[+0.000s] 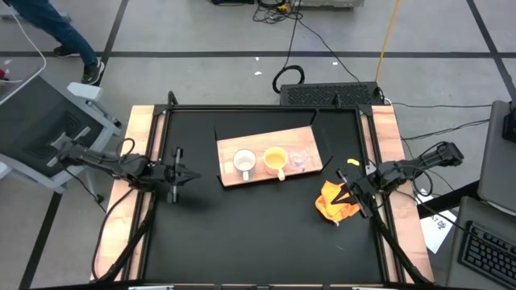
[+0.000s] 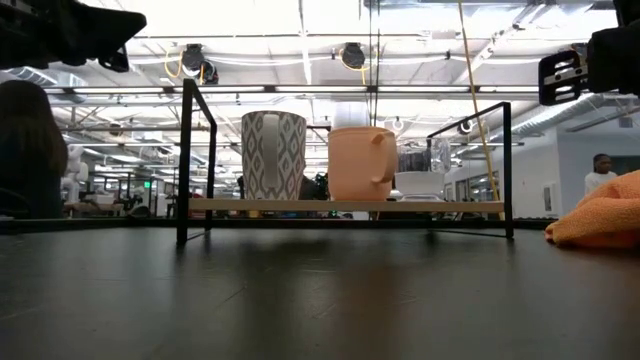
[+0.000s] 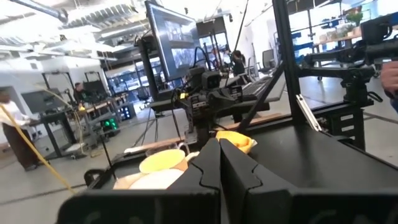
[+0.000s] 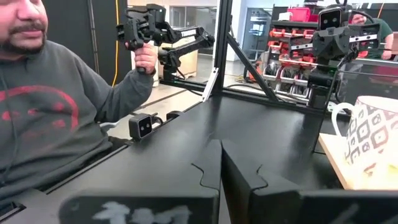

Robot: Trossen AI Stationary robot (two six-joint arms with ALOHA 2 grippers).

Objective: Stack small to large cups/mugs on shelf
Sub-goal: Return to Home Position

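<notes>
- The shelf (image 1: 258,142) is a pale, smooth wooden board.
- The table (image 1: 258,234) has a matt black top.
- The cloth (image 1: 337,201) is soft, crumpled orange fabric.
- The glass cup (image 1: 299,159) is clear.

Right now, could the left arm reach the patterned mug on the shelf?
Probably yes: the left gripper faces the patterned mug, the nearest one on the shelf, and nothing stands between them.

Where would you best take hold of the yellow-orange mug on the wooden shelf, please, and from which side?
Probably by its rim, from straight above. The yellow-orange mug stands upright and open-topped on the shelf, between the white mug and the glass cup, so side approaches look cramped. Put one finger inside and one outside the wall, on the side opposite its handle.
</notes>
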